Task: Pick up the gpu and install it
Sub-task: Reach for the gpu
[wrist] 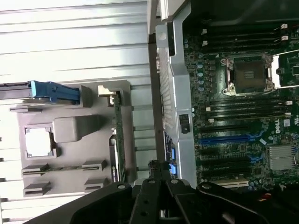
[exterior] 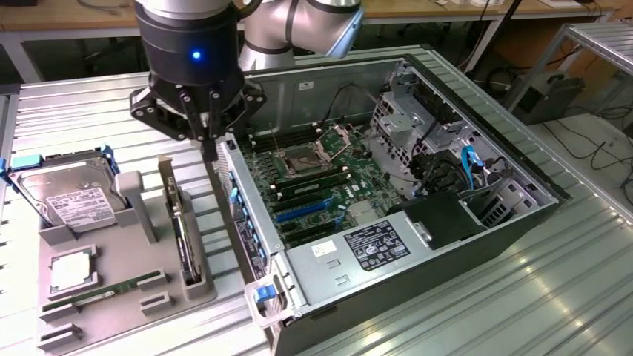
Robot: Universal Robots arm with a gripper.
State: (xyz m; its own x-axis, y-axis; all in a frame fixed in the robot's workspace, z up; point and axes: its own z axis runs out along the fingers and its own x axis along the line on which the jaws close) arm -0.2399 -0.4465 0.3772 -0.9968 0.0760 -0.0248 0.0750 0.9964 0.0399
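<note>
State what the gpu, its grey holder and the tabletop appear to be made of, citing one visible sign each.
The gpu: green edge, likely fibreglass circuit board. The holder: matte uniform grey with moulded slots, probably plastic. The tabletop: ribbed, shiny silver, likely aluminium.

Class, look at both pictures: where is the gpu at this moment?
At the exterior view's left, the gpu stands on edge in the grey holder tray, between the hard drive and the open computer case; the gripper hangs above, nearby.
</note>
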